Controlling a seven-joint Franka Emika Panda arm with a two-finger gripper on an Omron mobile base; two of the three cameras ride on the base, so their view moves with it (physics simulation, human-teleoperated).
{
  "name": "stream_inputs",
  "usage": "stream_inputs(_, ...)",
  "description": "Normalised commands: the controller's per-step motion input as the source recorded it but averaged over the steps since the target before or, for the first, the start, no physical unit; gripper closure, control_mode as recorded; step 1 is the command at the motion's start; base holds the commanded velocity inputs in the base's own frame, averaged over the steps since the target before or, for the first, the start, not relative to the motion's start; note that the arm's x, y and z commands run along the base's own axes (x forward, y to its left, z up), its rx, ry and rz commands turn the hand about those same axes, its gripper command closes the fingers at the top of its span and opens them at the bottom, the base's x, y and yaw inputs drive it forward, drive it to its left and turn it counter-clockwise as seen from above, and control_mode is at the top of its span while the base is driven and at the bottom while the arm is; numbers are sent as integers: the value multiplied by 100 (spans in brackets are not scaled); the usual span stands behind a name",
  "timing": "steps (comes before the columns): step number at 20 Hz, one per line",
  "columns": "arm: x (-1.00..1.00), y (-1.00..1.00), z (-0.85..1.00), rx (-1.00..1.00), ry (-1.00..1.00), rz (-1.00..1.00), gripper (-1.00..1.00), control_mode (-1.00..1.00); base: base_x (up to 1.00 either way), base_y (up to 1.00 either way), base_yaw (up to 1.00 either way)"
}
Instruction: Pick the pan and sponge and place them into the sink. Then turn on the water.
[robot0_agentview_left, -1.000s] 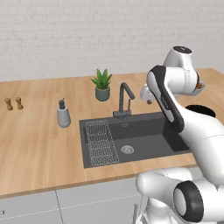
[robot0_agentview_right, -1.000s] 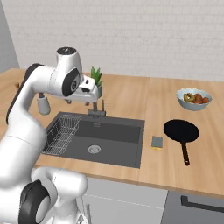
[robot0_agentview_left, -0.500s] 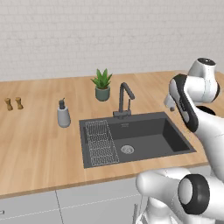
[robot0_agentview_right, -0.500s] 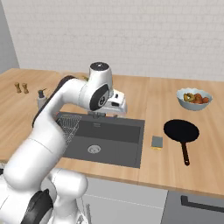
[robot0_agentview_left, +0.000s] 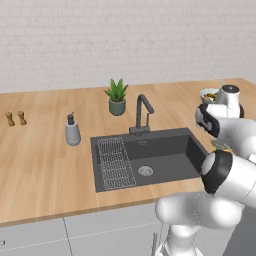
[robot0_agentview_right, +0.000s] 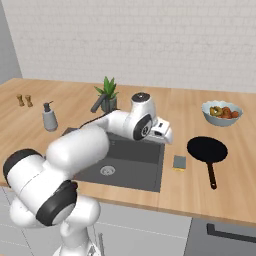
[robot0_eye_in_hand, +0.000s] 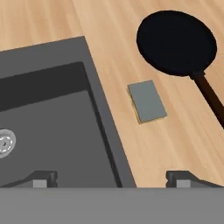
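Swinging from above the faucet toward the right end of the counter, our arm now sits further over than it did a second ago, while the bench itself looks the same, so the base has not driven

From the left base, we see the sink (robot0_agentview_left: 150, 160) with its rack (robot0_agentview_left: 116, 164) and nothing else inside; the arm's upper links crowd the right edge and hide the counter beyond

From the right base, our gripper (robot0_agentview_right: 164, 131) hangs over the sink's right rim, pointing down toward the sponge (robot0_agentview_right: 179, 163), which lies on the wood just beside the basin. The pan (robot0_agentview_right: 207, 149) rests a little further right, handle toward the counter's front edge, with the fruit bowl (robot0_agentview_right: 222, 113) behind it

From the hand, we see both fingertips (robot0_eye_in_hand: 43, 178) spread wide with nothing between them. Sponge and pan lie ahead, untouched

We judge that neither item is in the sink yet; the swing has only brought us into reach, and a descent onto one of them comes next
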Motion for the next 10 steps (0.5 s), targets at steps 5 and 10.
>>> stream_inputs(5,53,-64,-28,3,0,-11,-100,-100,0,0,0)
stream_inputs(10,0,-6,0,3,0,0,-100,-100,0,0,0)
